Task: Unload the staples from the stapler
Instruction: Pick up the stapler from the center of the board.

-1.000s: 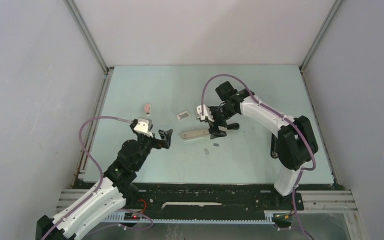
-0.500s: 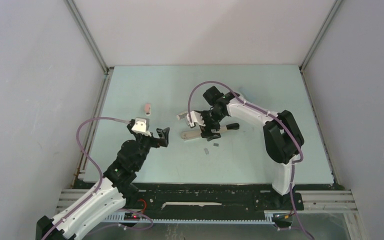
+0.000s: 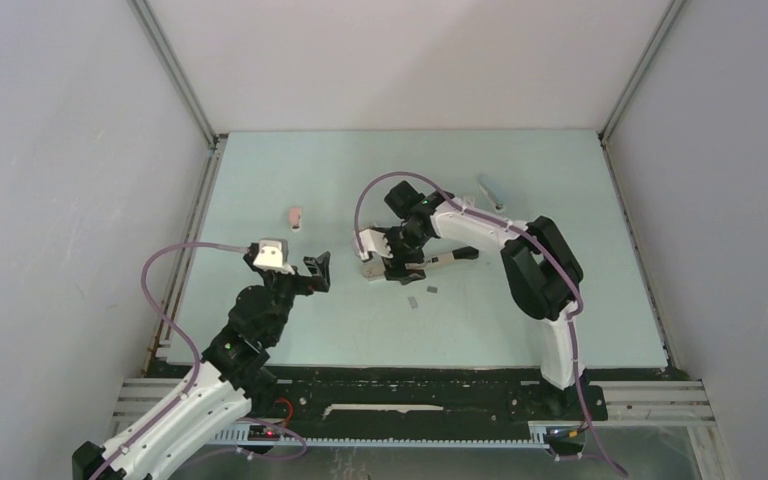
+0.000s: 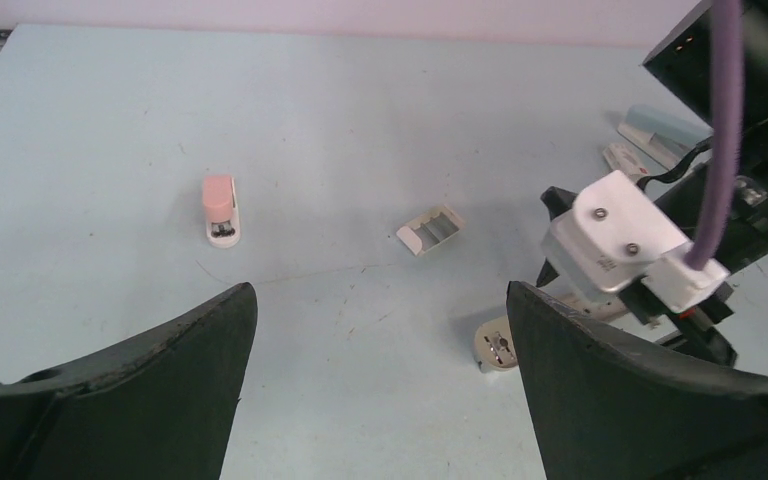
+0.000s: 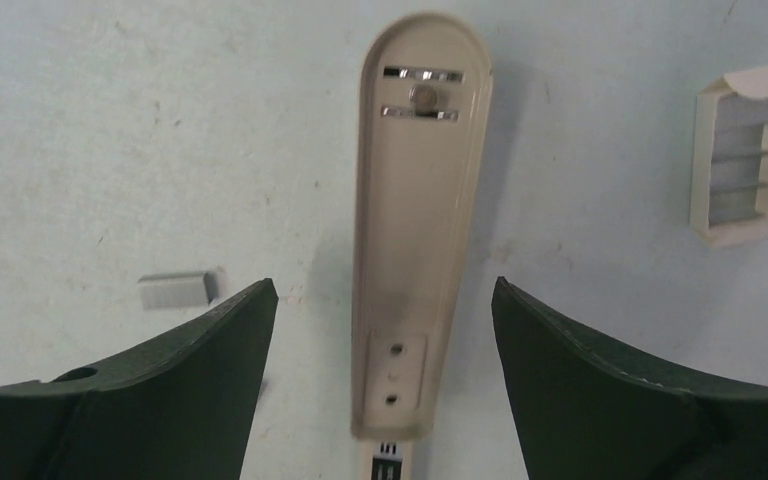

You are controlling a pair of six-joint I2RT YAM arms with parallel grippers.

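Note:
A beige stapler lies opened flat on the pale blue table; its long base (image 5: 420, 220) points away from me in the right wrist view, anvil plate at the far rounded end. My right gripper (image 5: 382, 285) (image 3: 385, 260) hangs open over it, one finger on each side of the base, apart from it. A short silvery strip of staples (image 5: 175, 290) lies just left of the base. In the top view two small grey staples pieces (image 3: 430, 290) (image 3: 413, 301) rest in front of the stapler. My left gripper (image 4: 380, 290) (image 3: 318, 268) is open and empty, left of the stapler's rounded end (image 4: 500, 345).
A small pink stapler (image 4: 220, 208) (image 3: 296, 216) stands at the left. An open cream staple box (image 4: 430, 228) (image 5: 745, 165) lies beyond the stapler. A grey-blue bar (image 3: 490, 190) (image 4: 660, 130) lies at the back right. Grey walls enclose the table.
My right arm has swung left along the stapler toward its rounded end, uncovering the grey-blue bar behind it. My left gripper has drifted slightly left. Both stay open.

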